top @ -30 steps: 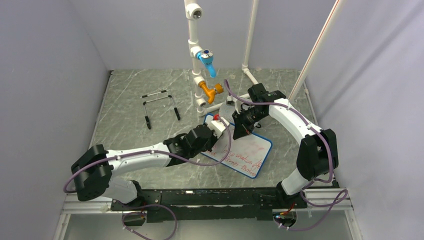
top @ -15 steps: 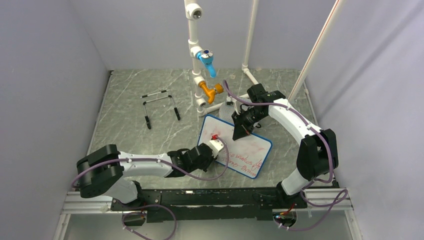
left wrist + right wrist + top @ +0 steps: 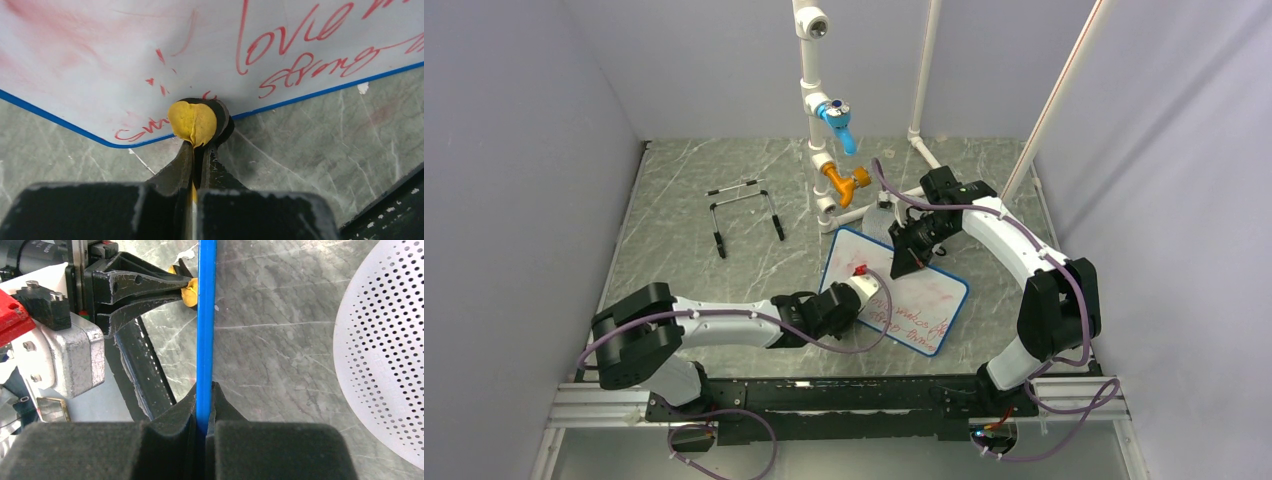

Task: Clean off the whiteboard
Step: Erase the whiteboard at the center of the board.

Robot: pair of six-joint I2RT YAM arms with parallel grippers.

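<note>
At the whiteboard (image 3: 210,30) edge, left tool (image 3: 199,150) pinching a yellow wad (image 3: 192,122), right tool (image 3: 204,395) clamping its blue frame (image 3: 206,315).

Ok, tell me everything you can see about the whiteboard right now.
The whiteboard is a small white rectangle with a thin blue frame and rounded corners. Red handwriting covers its near part; faint pink smears mark the rest. On the marbled table, tilt unclear; right hand shut on its far edge, left hand holding a yellow wad at its near-left edge.
</note>
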